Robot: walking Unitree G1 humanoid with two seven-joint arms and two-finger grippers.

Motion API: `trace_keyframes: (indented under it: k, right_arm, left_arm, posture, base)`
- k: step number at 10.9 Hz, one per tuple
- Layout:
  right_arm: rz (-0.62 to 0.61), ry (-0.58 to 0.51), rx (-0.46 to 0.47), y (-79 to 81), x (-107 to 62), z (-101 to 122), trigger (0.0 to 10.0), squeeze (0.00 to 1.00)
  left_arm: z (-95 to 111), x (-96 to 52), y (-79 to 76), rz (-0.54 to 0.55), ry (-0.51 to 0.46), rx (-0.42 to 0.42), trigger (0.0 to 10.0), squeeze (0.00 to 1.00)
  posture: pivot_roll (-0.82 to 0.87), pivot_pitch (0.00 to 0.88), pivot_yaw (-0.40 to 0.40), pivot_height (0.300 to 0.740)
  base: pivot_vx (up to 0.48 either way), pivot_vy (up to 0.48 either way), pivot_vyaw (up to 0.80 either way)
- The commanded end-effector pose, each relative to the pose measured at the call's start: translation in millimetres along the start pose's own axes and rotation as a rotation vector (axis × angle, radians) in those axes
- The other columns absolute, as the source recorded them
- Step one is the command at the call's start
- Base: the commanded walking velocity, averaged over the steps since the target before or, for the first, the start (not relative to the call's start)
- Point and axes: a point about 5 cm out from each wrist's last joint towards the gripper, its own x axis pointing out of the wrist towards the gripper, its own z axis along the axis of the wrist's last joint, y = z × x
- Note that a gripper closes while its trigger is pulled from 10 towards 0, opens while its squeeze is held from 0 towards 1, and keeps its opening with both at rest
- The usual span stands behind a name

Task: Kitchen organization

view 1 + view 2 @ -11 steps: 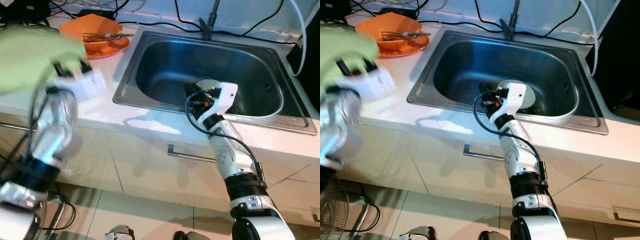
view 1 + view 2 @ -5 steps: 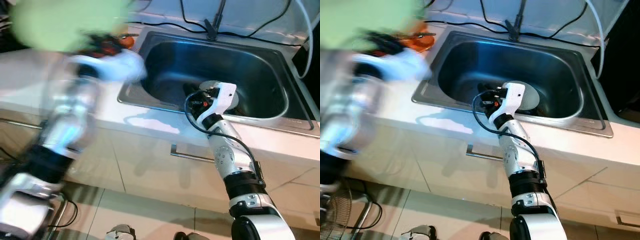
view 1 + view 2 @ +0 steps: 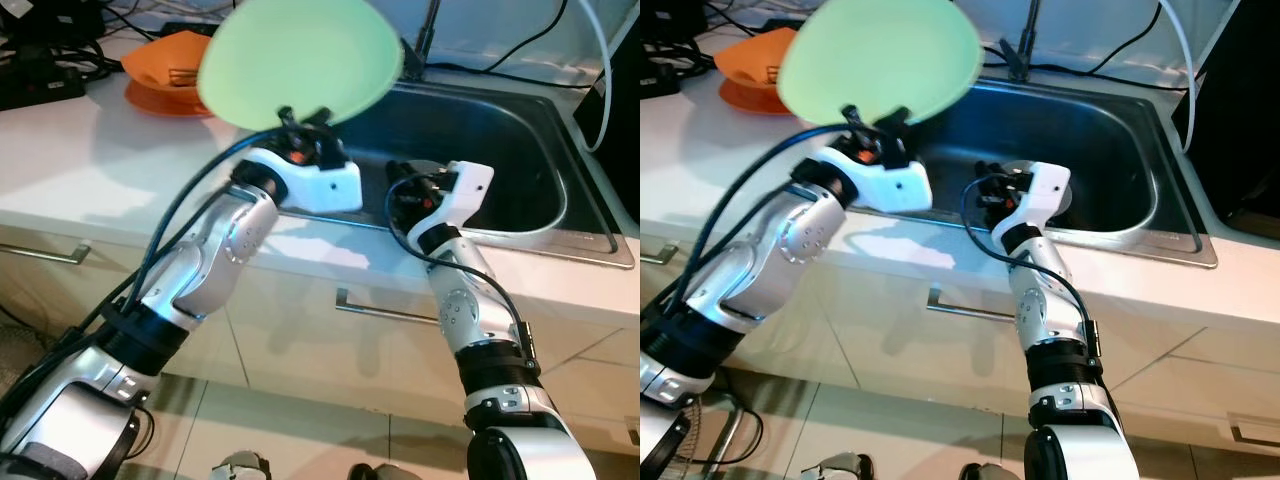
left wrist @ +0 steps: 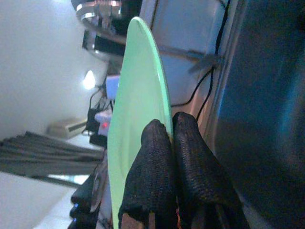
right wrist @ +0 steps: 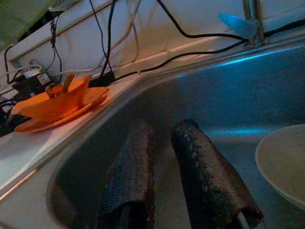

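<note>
We hold the round pale-green plastic plate by its lower rim, pinched upright in our left gripper above the stainless-steel sink. Our right gripper, fingers slightly parted and empty, hangs inside the basin just beside a white dish. To set it down well, we judge a slow, level descent safest, since an edge pinch can slip.

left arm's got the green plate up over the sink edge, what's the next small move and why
Probably lower the green plate into the sink. The left gripper pinches its rim, holding it above the sink's near-left corner; the right gripper, empty, is already low in the basin.
</note>
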Motion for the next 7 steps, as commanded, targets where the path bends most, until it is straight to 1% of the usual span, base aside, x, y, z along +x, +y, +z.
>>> trace_keyframes:
  k: [1, 2, 3, 4, 5, 7]
  right_arm:
    - [-0.007, -0.029, 0.009, -0.8, 3.8, 8, 10.0, 0.0]
    - [-0.013, -0.033, 0.01, -1.8, 4.1, 9, 10.0, 0.0]
    - [-0.015, -0.035, 0.012, -2.3, 4.1, 9, 10.0, 0.0]
    - [-0.018, -0.04, 0.017, -3.3, 3.9, 11, 10.0, 1.0]
    - [-0.029, -0.047, 0.018, -6.8, 3.3, 14, 10.0, 1.0]
    - [-0.068, -0.079, 0.031, -17.2, 2.2, 24, 10.0, 1.0]
  left_arm:
    - [13, 5.9, 12.3, 0.064, -0.087, 0.004, 10.0, 0.0]
    - [14, 5.5, 10.3, 0.08, -0.126, -0.012, 10.0, 0.0]
    - [14, 5.2, 9.0, 0.092, -0.142, -0.021, 10.0, 0.0]
    - [15, 5.2, 6.2, 0.102, -0.163, -0.029, 10.0, 0.0]
    - [11, 6.1, 1.8, 0.088, -0.154, -0.032, 10.0, 0.0]
    - [4, 7.5, -0.2, 0.085, -0.132, -0.034, 10.0, 0.0]
  posture:
    - [0.1, 0.038, -0.026, 0.74]
    - [0.09, 0.033, -0.025, 0.74]
    - [0.09, 0.029, -0.027, 0.74]
    - [0.09, 0.028, -0.027, 0.74]
    - [0.09, 0.027, -0.027, 0.74]
    - [0.09, 0.039, -0.026, 0.74]
  base:
    - [0.0, 0.0, 0.0]
    - [0.0, 0.0, 0.0]
    - [0.0, 0.0, 0.0]
    - [0.0, 0.0, 0.0]
    - [0.0, 0.0, 0.0]
    - [0.0, 0.0, 0.0]
